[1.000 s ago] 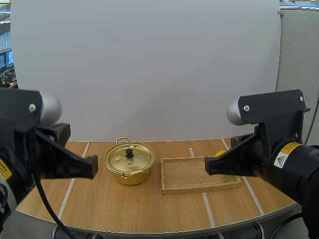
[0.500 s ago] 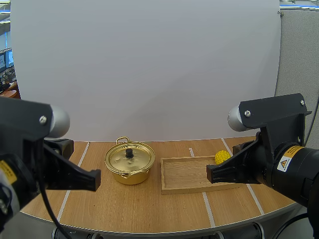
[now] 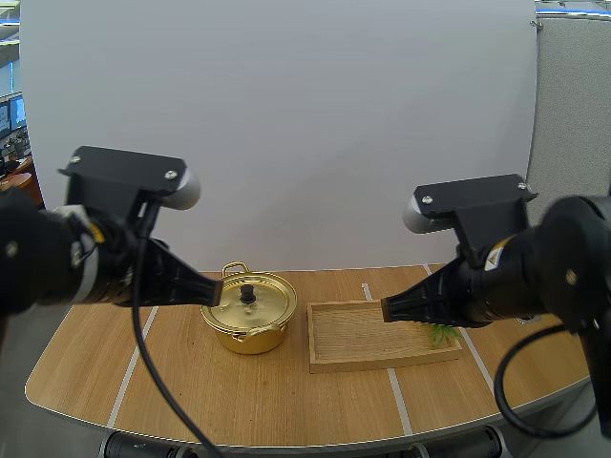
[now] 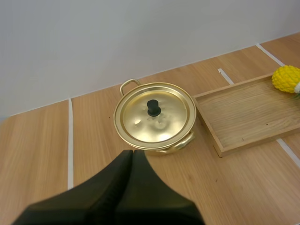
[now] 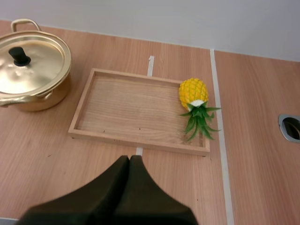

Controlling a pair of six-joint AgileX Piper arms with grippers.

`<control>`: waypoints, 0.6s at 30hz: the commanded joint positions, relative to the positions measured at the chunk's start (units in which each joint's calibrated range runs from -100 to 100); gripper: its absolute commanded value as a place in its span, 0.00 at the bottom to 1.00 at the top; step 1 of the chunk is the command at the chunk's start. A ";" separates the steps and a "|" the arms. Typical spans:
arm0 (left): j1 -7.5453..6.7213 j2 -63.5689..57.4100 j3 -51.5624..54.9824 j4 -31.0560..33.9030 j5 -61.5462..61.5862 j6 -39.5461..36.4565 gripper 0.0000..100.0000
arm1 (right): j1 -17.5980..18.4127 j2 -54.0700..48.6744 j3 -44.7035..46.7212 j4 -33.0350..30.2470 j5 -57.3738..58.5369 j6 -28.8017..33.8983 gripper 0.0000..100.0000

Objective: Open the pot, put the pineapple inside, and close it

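Observation:
A gold pot [image 3: 249,312] [image 4: 155,117] [image 5: 33,65] stands on the table with its lid on, a black knob [image 4: 153,108] at the lid's centre. The yellow pineapple [image 5: 194,95] [image 4: 287,78] lies in the right end of the wooden tray [image 3: 363,336] [image 5: 126,110], its green leaves [image 3: 442,333] pointing toward the table's front. My left gripper [image 3: 214,290] [image 4: 132,154] is shut on nothing, raised just left of the pot. My right gripper [image 3: 388,310] [image 5: 129,159] is shut too, hovering over the tray's middle, left of the pineapple.
White tape lines [image 3: 134,358] run front to back across the wooden table [image 3: 191,391]. A round metal grommet [image 5: 290,126] sits in the table right of the tray. Bare wood lies in front of the pot and tray.
Both arms have risen and reached forward from the near edge. The left gripper now hangs by the pot, the right one over the tray. Pot, tray and pineapple stayed put.

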State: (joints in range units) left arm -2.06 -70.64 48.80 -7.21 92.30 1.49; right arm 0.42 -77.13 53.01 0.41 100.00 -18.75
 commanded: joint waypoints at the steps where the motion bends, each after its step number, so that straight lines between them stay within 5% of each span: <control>1: 0.11 4.08 -0.23 -3.20 -3.82 3.02 0.00 | -0.20 3.14 -0.41 -0.40 0.00 0.51 0.00; 18: 0.11 20.59 -0.23 -4.73 -9.43 6.17 0.00 | -0.20 9.62 -0.41 -0.76 0.00 0.51 0.00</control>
State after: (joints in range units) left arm -2.06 -50.89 48.80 -10.68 84.13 7.58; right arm 0.42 -67.41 53.01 0.00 100.00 -18.75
